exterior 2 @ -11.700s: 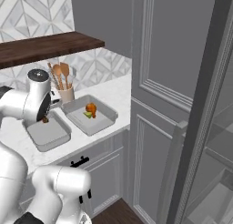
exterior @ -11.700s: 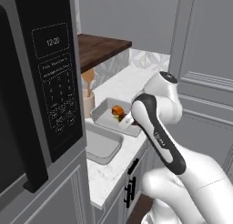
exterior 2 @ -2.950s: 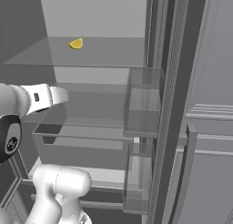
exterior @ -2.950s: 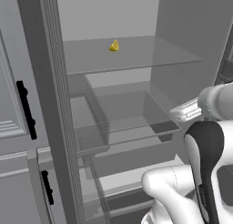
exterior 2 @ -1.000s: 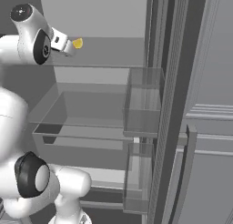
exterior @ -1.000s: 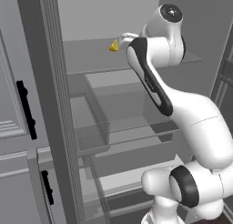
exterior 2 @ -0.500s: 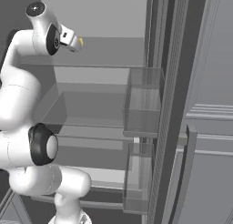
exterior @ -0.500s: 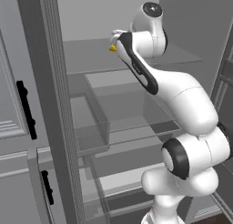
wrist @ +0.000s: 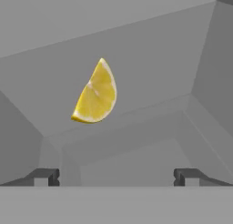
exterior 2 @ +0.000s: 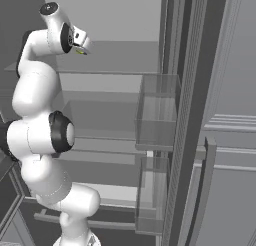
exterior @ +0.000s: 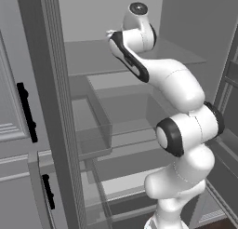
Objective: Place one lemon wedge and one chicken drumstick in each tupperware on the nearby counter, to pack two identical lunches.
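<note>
A yellow lemon wedge [wrist: 95, 93] lies on the fridge's upper glass shelf [wrist: 150, 50]. In the hand view it sits left of centre, ahead of the fingers. My gripper [wrist: 116, 176] is open, its two dark fingertips [wrist: 45, 176] spread wide with nothing between them. In the right base view the hand [exterior 2: 82, 44] hovers near the shelf's back edge, and a sliver of the wedge [exterior 2: 80, 51] peeks out just beneath it. From the left base view the gripper [exterior: 111, 33] covers the wedge.
The open fridge surrounds the arm: glass shelves [exterior: 186, 60], a clear drawer [exterior: 93, 130] below, and clear door bins [exterior 2: 157, 110] on the right. The fridge's grey frame post [exterior: 51, 107] stands close on the left.
The arm has stretched further in and the hand has moved over the lemon wedge, which now hides behind it in the left base view. The jaws stay open.
</note>
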Controlling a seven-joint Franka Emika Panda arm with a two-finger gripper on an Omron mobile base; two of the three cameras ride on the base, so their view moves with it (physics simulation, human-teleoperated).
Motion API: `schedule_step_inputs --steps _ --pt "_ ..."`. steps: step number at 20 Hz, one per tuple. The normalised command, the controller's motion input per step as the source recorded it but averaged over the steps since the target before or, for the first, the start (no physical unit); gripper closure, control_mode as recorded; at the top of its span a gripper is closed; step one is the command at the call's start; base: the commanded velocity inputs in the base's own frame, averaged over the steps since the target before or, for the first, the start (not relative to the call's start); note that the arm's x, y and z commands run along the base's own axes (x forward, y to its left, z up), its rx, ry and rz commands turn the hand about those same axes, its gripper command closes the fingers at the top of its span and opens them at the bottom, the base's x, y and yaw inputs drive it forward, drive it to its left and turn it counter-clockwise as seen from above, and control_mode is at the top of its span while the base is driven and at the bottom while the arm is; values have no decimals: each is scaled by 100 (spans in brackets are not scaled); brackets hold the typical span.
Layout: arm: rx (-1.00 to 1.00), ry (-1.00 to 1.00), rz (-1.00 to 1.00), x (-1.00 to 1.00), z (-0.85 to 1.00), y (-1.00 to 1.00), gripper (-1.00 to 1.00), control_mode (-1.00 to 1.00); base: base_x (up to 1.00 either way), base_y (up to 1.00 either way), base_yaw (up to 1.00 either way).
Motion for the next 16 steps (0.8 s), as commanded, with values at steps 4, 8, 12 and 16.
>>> schedule_step_inputs --steps 4,8,12,16 --pt "-3 2 -1 74 -20 3 -100 -100 0 0 0" --pt "-2 2 -1 69 -9 9 -100 -100 0 0 0" --pt "-3 0 0 16 9 21 -100 -100 0 0 0" --pt "-1 0 0 23 5 6 -100 -100 0 0 0"
